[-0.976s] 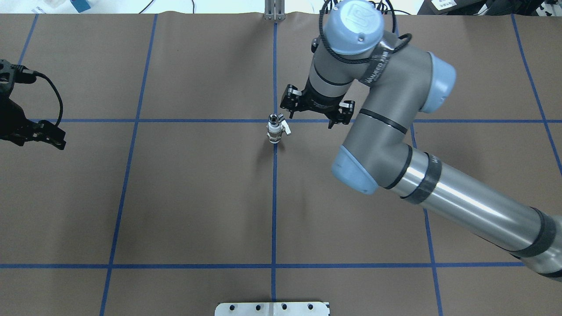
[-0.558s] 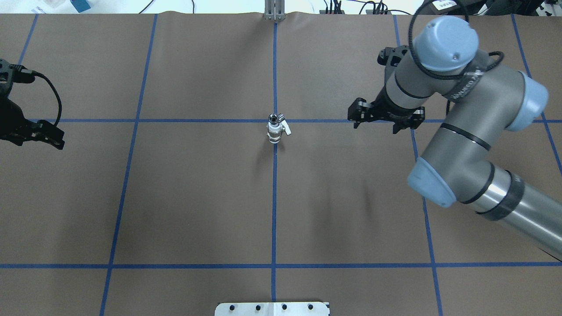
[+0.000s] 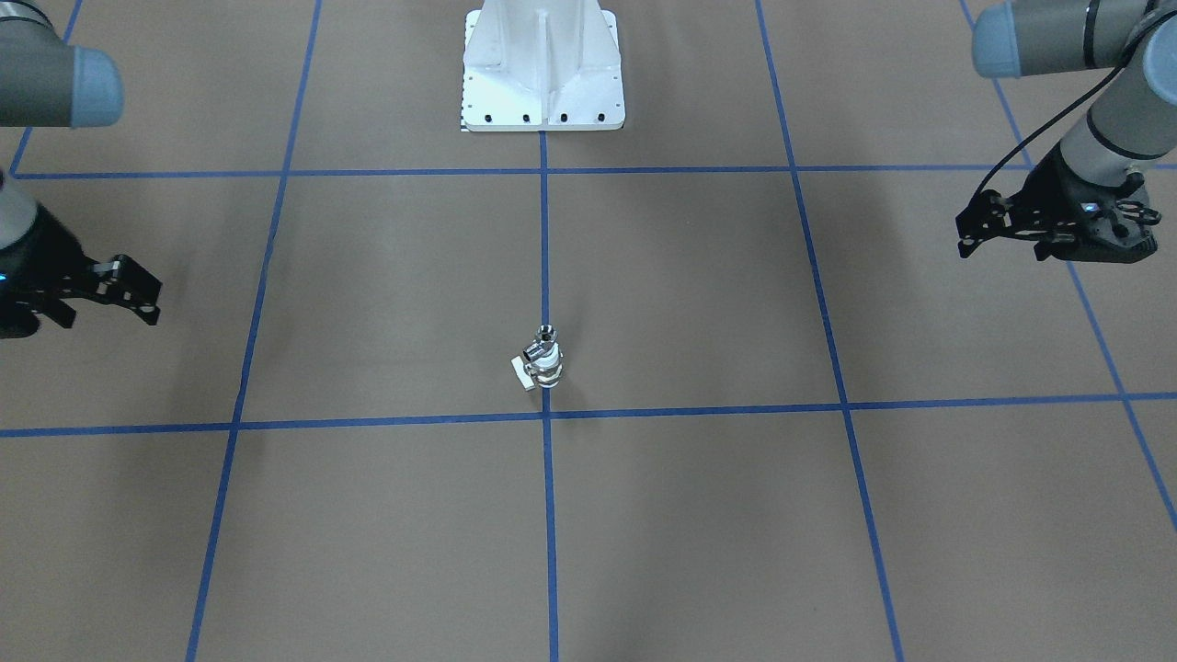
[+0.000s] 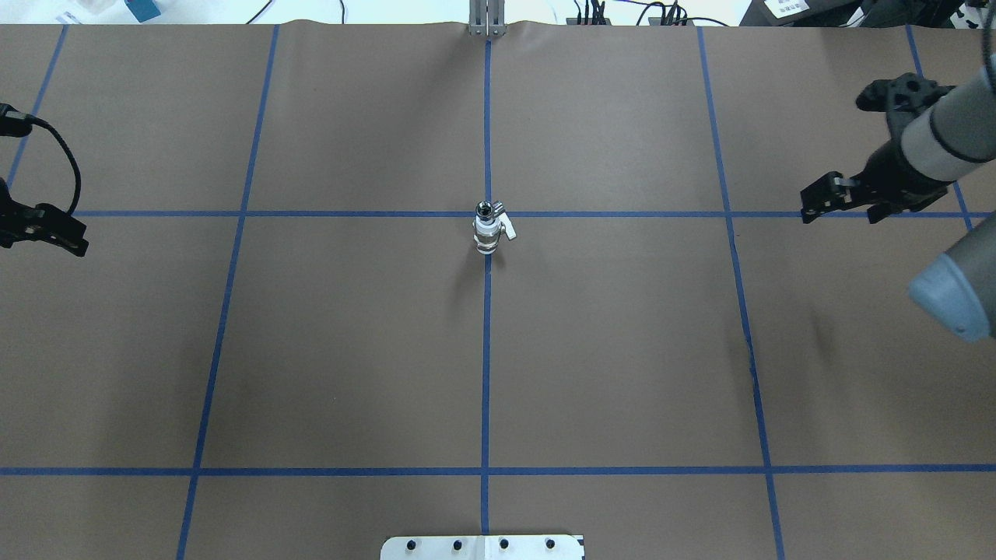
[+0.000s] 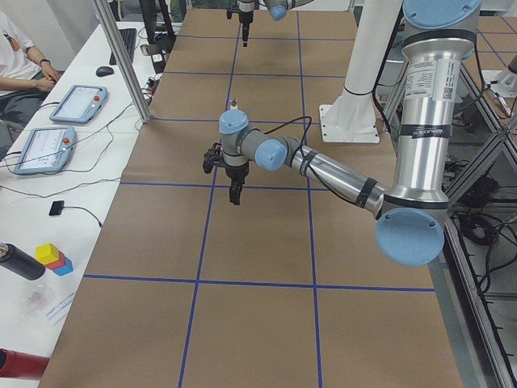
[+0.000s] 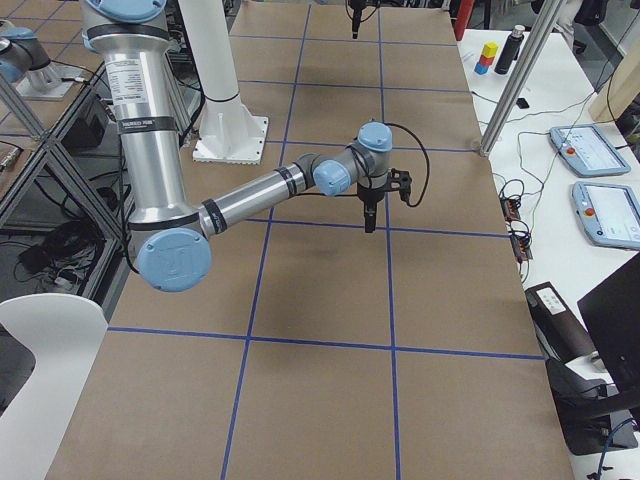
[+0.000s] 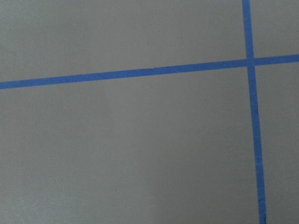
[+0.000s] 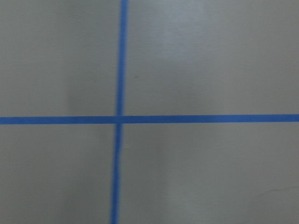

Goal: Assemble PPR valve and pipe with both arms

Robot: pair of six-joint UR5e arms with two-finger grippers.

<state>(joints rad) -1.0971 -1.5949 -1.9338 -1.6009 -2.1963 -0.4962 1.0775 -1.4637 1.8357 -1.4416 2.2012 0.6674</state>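
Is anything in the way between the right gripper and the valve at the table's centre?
Nothing visible. Only bare table surface with blue tape lines lies between the right gripper and the PPR valve, which stands free at the centre crossing.

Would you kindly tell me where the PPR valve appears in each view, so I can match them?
Front-facing: PPR valve at centre, just above the blue tape crossing.
Overhead: valve at centre, overlapping that crossing.
Exterior left: valve tiny, upper middle.
Exterior right: hidden, seemingly behind the right arm.
Left wrist: not in it.
Right wrist: not in it.
Shared landmark: the central blue tape crossing.
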